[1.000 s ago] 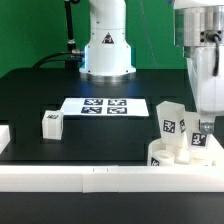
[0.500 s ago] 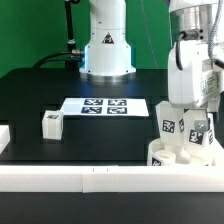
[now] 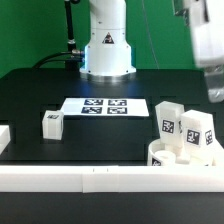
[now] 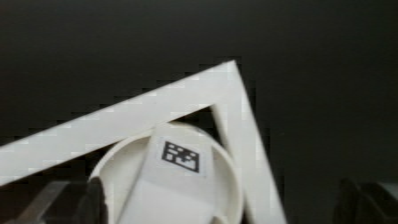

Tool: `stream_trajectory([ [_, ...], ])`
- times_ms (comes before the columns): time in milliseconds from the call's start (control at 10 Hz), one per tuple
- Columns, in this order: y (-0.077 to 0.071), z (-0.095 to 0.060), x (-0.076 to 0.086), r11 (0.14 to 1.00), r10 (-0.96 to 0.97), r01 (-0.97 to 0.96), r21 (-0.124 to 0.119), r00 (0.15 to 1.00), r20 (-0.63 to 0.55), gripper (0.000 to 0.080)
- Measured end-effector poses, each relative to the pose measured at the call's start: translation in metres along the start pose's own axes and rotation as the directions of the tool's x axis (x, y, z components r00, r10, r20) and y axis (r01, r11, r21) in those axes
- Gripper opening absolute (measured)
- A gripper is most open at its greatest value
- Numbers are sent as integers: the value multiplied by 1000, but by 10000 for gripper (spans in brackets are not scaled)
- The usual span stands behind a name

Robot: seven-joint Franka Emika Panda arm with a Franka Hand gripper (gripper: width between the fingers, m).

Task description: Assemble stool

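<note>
The stool's round white seat [image 3: 165, 158] lies at the front of the exterior view's right, against the border bars. Two tagged white legs stand upright in it, one [image 3: 170, 121] left of the other [image 3: 200, 131]. A third leg [image 3: 52, 123] lies loose on the black table at the left. My gripper [image 3: 213, 92] hangs high above the right-hand upright leg, partly cut off by the frame edge. In the wrist view the seat [image 4: 134, 170] and a leg's tag [image 4: 183, 156] show far below, and my dark fingers [image 4: 75, 202] stand wide apart, open, holding nothing.
The marker board [image 3: 105, 105] lies flat at mid-table in front of the robot base [image 3: 106, 50]. White border bars run along the front [image 3: 90, 178] and left edge [image 3: 5, 135]; in the wrist view the front and right bars meet in a corner [image 4: 228, 75] beside the seat.
My gripper has opened, let go of the right-hand leg and risen well above it. That leg stays upright in the seat.
</note>
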State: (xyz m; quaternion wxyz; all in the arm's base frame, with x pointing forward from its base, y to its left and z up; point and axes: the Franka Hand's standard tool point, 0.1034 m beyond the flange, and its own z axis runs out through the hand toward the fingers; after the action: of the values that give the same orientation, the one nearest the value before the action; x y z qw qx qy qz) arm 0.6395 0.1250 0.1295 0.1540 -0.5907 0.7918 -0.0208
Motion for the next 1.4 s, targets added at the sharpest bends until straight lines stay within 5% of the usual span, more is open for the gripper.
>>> stream_trajectory([
  [300,2,7,6,954,-300,300,-9,954,-13,649],
  [500,2,7,7,848,-529,529,-17,848,-17,649],
  [900,2,14,8,290,-957,952,-101,291,-8,649],
  [1200,-2,14,12,73,-997,991,-110,74,2,649],
  [1400,-2,15,19,-270,-963,954,-127,-266,45,649],
])
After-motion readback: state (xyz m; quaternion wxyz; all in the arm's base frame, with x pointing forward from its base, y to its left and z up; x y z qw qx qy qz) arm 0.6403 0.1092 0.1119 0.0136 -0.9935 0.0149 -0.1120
